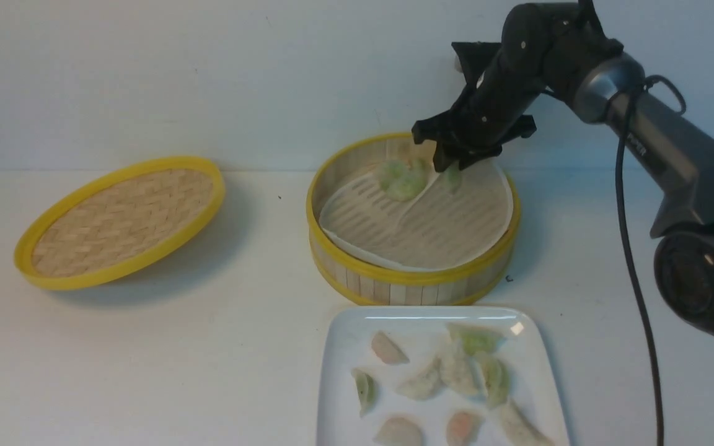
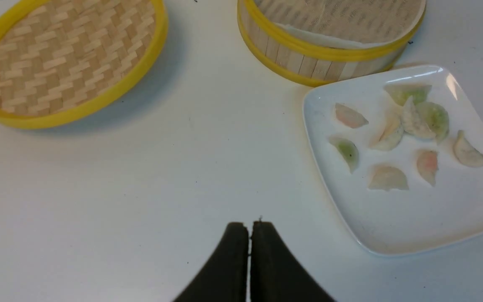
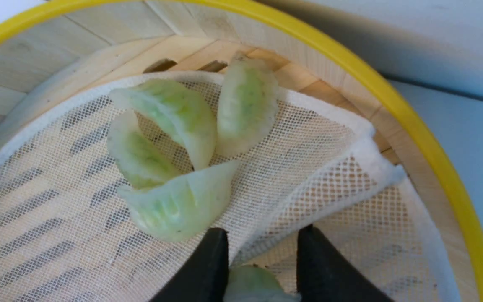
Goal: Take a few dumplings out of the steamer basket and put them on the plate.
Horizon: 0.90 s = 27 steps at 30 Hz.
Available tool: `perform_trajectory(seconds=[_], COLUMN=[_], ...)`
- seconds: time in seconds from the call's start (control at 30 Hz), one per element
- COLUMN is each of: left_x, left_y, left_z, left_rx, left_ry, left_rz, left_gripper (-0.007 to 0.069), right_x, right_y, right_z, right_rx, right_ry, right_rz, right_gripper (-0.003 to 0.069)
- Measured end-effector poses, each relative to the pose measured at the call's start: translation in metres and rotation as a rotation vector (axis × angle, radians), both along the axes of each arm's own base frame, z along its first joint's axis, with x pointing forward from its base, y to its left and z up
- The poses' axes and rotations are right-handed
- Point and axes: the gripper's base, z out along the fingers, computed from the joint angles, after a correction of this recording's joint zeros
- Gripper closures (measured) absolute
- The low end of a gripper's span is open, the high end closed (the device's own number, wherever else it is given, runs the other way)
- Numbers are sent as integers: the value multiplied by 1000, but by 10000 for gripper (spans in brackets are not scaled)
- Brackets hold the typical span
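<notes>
Our right gripper (image 3: 262,239) pinches a green dumpling (image 3: 255,287) in the steamer basket (image 1: 406,282), four dumplings (image 3: 174,201) just beyond. Beside our pressed-together left gripper (image 2: 249,235), the plate (image 2: 392,226) on the white table (image 2: 141,188) holds nine.

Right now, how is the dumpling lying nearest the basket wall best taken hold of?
Likely from above, pinching the dumpling across its plump middle. It lies flat; its wall-side edge is free, but the other edge touches a neighbour, so place that finger carefully.
</notes>
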Motion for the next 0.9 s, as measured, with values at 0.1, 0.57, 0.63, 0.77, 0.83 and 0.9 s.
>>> perform_trajectory(seconds=[0.1,0.57,0.63,0.77,0.83,0.9], left_x=[0,0,0,-1,-1,-1], left_y=[0,0,0,0,1,1], left_z=[0,0,-1,-1,-1,-1], left_rx=[0,2,4,4,6,9], left_ry=[0,4,8,10,12,16], left_rz=[0,1,2,2,3,4], left_gripper=[631,631,631,631,631,631], right_x=[0,1,-1,-8,-10,-12], right_y=[0,2,1,-3,-6,-10], right_z=[-2,-18,-25,-18,-7,11], right_rx=[1,2,-4,-31,-51,-80], right_ry=[4,42,70,83,61,13], right_rz=[0,-1,-2,-5,-5,1], right_gripper=[463,347,346,344,344,344])
